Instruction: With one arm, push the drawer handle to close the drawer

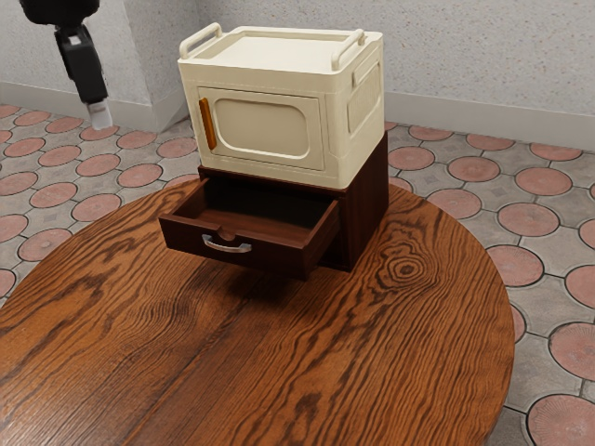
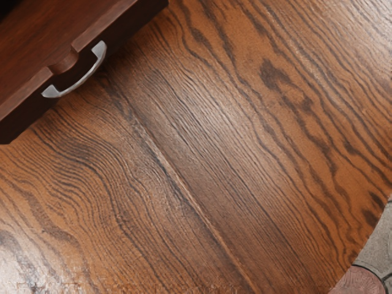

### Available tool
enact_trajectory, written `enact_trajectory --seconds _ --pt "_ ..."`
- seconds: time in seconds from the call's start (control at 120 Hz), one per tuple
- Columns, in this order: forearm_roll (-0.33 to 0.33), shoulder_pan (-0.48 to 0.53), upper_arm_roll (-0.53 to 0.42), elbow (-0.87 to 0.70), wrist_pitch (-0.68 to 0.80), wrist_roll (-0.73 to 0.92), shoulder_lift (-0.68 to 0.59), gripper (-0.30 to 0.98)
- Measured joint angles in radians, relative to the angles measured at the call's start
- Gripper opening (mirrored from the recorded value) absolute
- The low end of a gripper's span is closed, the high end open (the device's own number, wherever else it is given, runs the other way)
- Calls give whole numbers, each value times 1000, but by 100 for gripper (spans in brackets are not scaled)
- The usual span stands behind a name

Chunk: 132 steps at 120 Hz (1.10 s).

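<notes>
My gripper (image 1: 99, 113) hangs at the exterior view's upper left, apart from the dark brown cabinet (image 1: 368, 209). The cabinet's drawer (image 1: 251, 249) is pulled out, with its inside exposed. A curved silver handle (image 1: 226, 244) sits on the middle of the drawer front, below a small notch. In the wrist view the handle (image 2: 78, 78) and part of the drawer front (image 2: 27, 110) appear beside bare tabletop, and nothing touches the handle.
A cream box (image 1: 265, 121) with two raised top handles and an orange door handle (image 1: 206, 124) rests on the cabinet. The round wood-grain table (image 1: 232, 362) carries both, and its curved edge borders a floor of pink round tiles (image 1: 561, 423).
</notes>
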Motion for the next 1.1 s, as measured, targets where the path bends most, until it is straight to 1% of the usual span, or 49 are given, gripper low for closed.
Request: enact_trajectory --seconds 0.05,0.092,0.158,0.2,0.233,0.292,0.342,0.383,0.467,0.583,0.75,0.833,0.95,1.1 --pt "-9 15 -3 -138 3 -58 -47 45" --pt "-31 62 -5 -282 27 -104 -96 33" --pt "-70 134 -17 -447 78 -171 -126 19" --pt "-96 186 -50 -526 119 -210 -129 13" --pt "-121 210 -67 -581 159 -239 -124 9" --pt "-159 228 -80 -640 225 -288 -102 3" --pt "-178 233 -86 -670 268 -327 -89 0" --pt "-188 234 -88 -682 298 -363 -74 -2" --pt "-198 222 -92 -688 362 -430 -2 -5" --pt "-203 207 -132 -682 456 -510 78 -8" --pt "-203 218 -146 -646 552 -587 142 -9" --pt "-201 223 -144 -591 582 -606 196 -9" --pt "-160 229 -127 -546 609 -622 233 -10" --pt "-137 250 -116 -513 627 -625 278 -10"
